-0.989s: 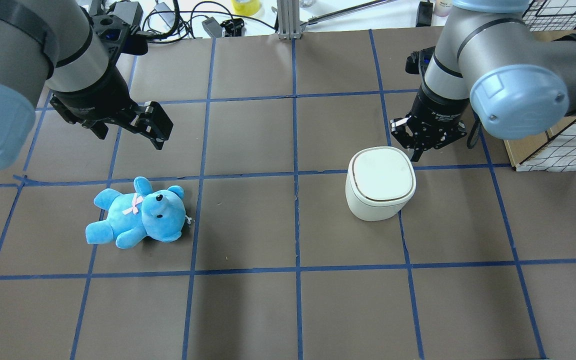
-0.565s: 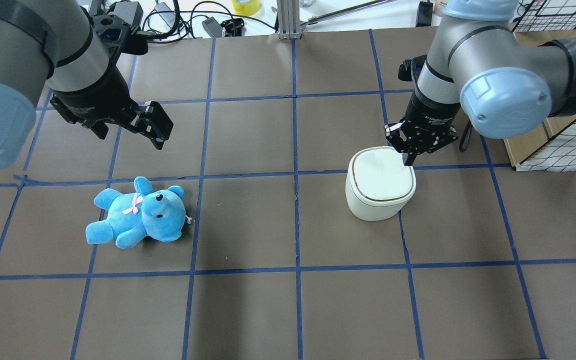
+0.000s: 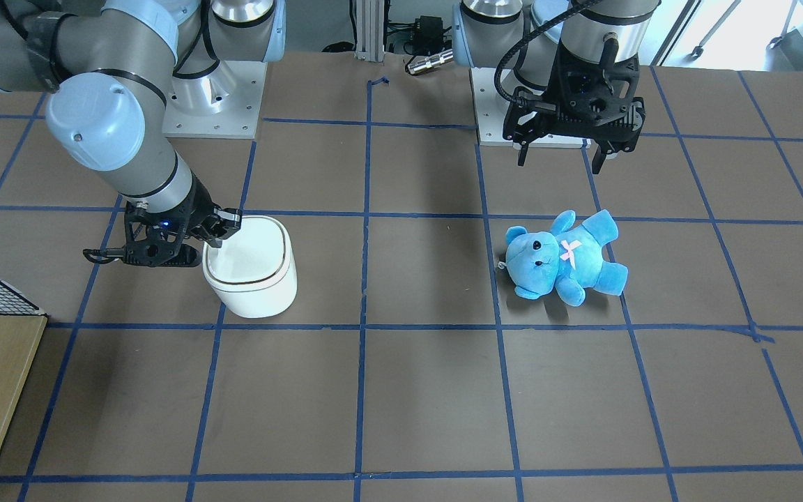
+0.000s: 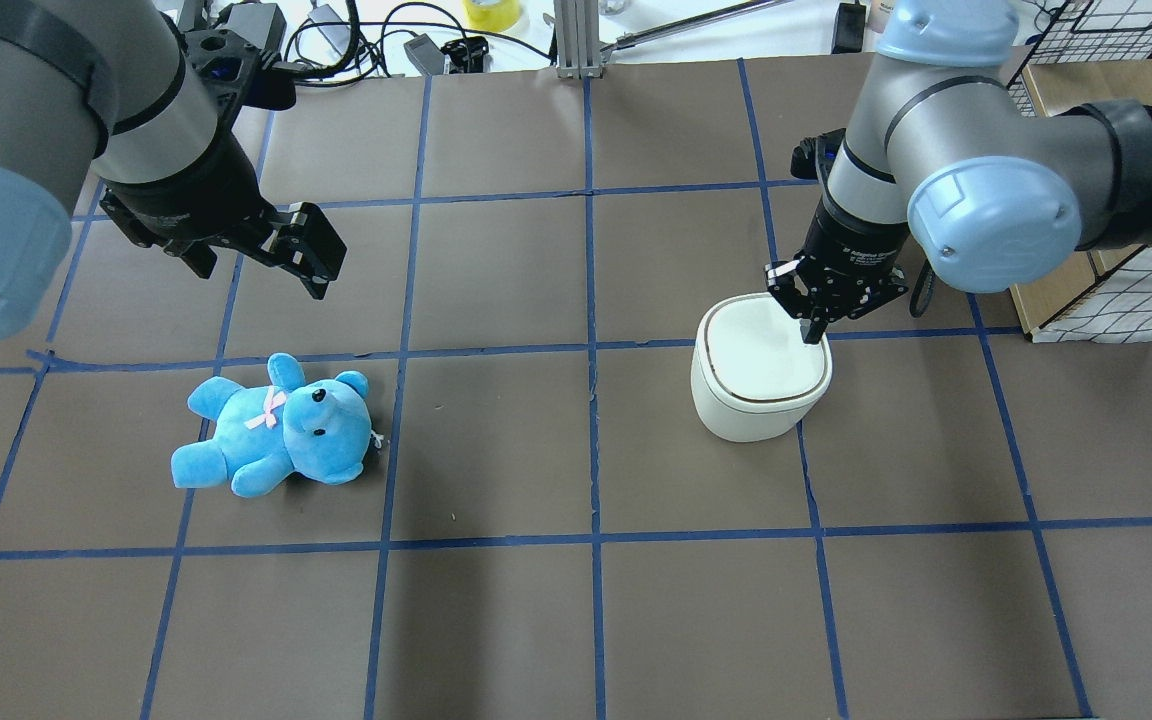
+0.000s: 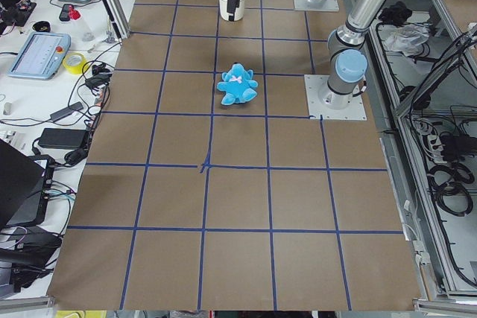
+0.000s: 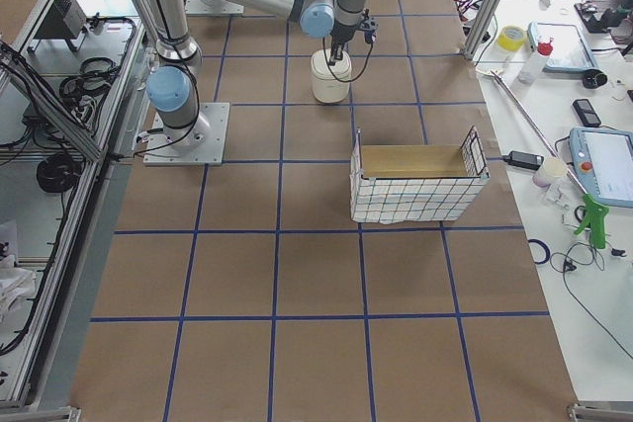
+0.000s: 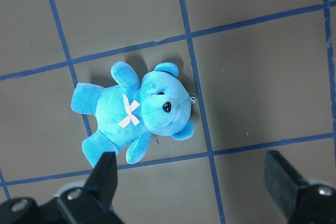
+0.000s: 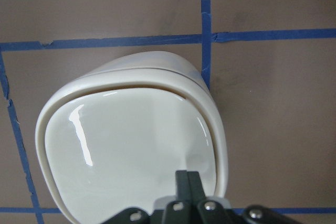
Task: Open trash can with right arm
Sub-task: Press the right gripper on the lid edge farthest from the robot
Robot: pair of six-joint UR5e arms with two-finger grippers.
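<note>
The white trash can [image 4: 751, 390] stands right of the table's middle; it also shows in the front view [image 3: 255, 282] and the right wrist view [image 8: 126, 145]. My right gripper [image 4: 816, 332] is shut, and its joined fingertips [image 8: 187, 179] press on the lid near the far right corner. The lid looks pushed down there, and a thin dark gap shows along its opposite edge. In the front view the right gripper [image 3: 217, 238] shows a small blue light. My left gripper [image 4: 301, 250] is open and empty, hovering above the table.
A blue plush bear [image 4: 281, 425] lies on the left, below the left gripper [image 7: 191, 177], and shows in the left wrist view [image 7: 134, 111]. A wire-mesh basket with a cardboard box [image 6: 415, 185] stands at the right edge. Cables and tools lie beyond the far edge.
My right gripper has moved from just beyond the can's far right edge onto the lid and lowered onto it. The left arm and the bear have not moved.
</note>
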